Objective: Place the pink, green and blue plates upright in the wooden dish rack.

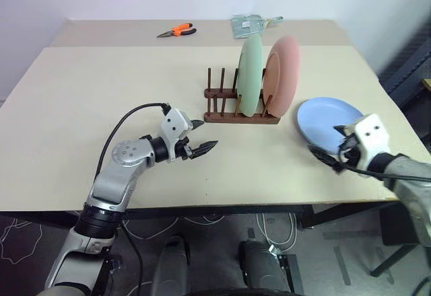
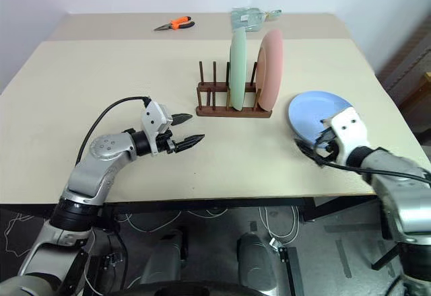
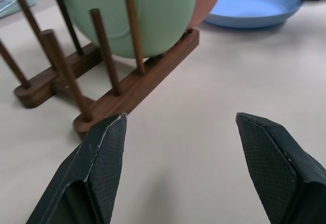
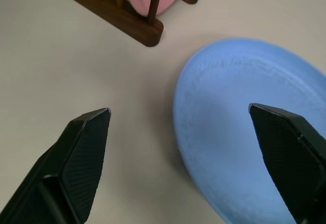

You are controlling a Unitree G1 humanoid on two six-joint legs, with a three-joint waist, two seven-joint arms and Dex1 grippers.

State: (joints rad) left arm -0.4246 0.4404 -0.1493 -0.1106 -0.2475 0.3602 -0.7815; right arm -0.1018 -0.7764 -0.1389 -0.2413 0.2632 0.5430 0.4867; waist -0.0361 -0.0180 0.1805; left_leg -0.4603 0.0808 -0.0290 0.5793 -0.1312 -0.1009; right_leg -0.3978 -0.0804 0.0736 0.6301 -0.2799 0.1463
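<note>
With 2 plates standing upright in the wooden dish rack [image 1: 232, 104], I read the green plate [image 1: 250, 75] in the slot next to the pink plate [image 1: 283, 74], which sits at the rack's right end. The blue plate [image 1: 328, 124] lies flat on the table [image 1: 101, 101], to the right of the rack and just apart from it. I have the right gripper [image 4: 183, 132] at the near edge of that plate, fingers spread wide, 1 finger over the plate and 1 over bare table, gripping nothing. The left gripper [image 1: 201, 136] hovers over the table in front of the rack, jaws parted and empty, pointing toward the rack. Orange-handled pliers [image 1: 177, 31] and a clear packet [image 1: 250, 25] lie at the far edge.
</note>
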